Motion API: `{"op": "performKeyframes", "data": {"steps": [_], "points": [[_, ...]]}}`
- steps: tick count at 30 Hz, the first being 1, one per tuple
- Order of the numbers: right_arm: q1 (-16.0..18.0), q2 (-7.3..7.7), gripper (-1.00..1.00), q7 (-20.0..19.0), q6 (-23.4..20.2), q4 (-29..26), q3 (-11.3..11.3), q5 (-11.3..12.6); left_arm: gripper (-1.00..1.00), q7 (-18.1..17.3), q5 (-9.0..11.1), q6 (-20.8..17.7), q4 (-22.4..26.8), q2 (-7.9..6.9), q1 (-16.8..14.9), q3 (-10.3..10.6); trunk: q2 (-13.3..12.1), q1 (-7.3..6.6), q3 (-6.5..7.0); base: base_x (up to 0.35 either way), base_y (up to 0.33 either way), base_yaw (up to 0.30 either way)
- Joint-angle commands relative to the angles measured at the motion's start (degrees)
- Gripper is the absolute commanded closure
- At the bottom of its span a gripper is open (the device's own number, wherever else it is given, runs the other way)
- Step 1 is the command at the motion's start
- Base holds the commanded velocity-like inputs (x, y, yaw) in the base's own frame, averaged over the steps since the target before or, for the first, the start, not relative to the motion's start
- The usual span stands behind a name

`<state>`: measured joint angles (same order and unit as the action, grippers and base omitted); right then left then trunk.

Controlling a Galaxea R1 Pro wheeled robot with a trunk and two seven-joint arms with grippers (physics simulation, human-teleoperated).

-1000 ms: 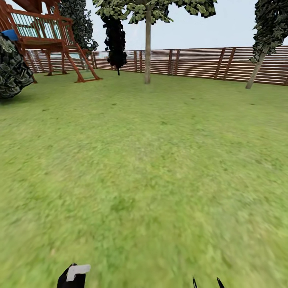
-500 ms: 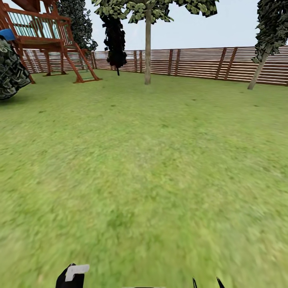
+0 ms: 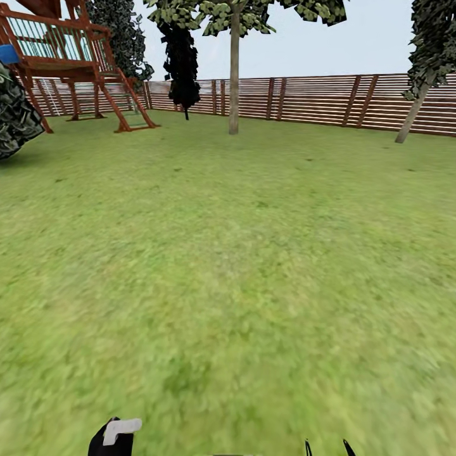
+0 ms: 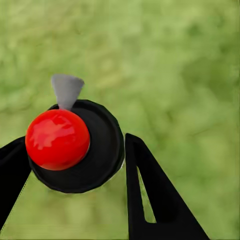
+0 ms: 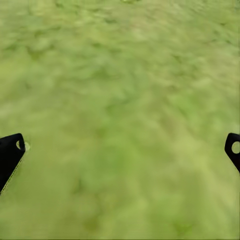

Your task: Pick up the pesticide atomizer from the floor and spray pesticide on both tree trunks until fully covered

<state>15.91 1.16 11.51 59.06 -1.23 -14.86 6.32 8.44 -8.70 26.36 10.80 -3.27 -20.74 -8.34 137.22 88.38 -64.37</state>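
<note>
Left wrist view: left tool (image 4: 75, 165) clamps pesticide atomizer (image 4: 75, 145) over grass (image 4: 175, 75)

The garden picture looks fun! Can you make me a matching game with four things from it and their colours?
Things:
1. play tower
2. grass
3. ball on the bottle top
4. right gripper fingers

Colours:
A. green
B. black
C. reddish-brown
D. shiny red

Right pairs: 1-C, 2-A, 3-D, 4-B.
</note>
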Motion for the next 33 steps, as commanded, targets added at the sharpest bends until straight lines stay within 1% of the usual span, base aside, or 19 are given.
{"op": "performKeyframes", "data": {"steps": [1, 33], "points": [[0.0, -0.01, -1.0, 0.0, 0.0, 0.0, 0.0, 0.0, 1.0, 0.0, 0.0, 0.0, 0.0, -0.04, 0.0, 0.0, 0.0, 0.0, 0.0, 0.341, 0.0, 0.0], [0.0, 0.0, -1.0, 0.0, 0.0, 0.0, 0.0, 0.0, 1.0, 0.0, 0.0, 0.0, 0.0, -0.07, 0.1, 0.0, 0.0, 0.0, 0.0, 0.341, 0.0, 0.0]]}}
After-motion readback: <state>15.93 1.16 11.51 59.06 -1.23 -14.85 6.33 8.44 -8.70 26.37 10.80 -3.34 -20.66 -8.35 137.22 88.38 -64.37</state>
